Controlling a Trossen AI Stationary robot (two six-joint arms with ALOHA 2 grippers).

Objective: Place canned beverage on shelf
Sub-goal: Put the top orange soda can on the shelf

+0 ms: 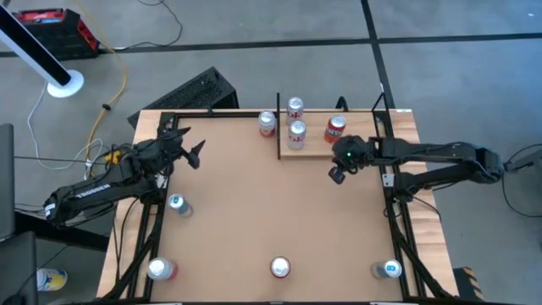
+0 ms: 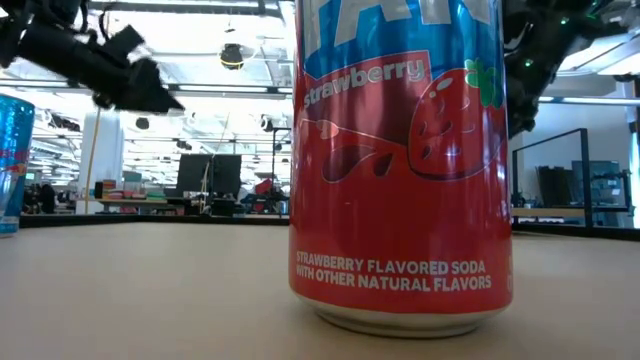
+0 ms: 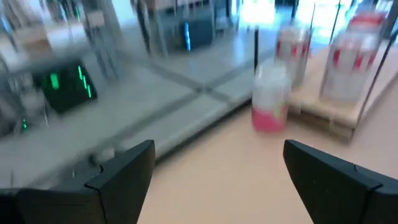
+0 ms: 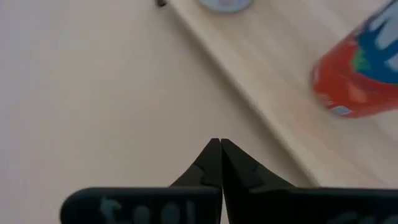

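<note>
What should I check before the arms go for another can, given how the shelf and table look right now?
1. Right pincer empty and shut: ok, its tips meet above the brown tabletop, beside the pale wood plank shelf.
2. Left pincer open and empty: ok, nothing between its fingers.
3. Red strawberry soda can upright on the shelf: ok.
4. Two red and white cans standing on the shelf: ok.
5. Cans left on the table: not ok, four wait along the near edge and left side, such as the blue can, plus one by the shelf's end.
6. Free space on the shelf: ok, some left beside the red can.
</note>
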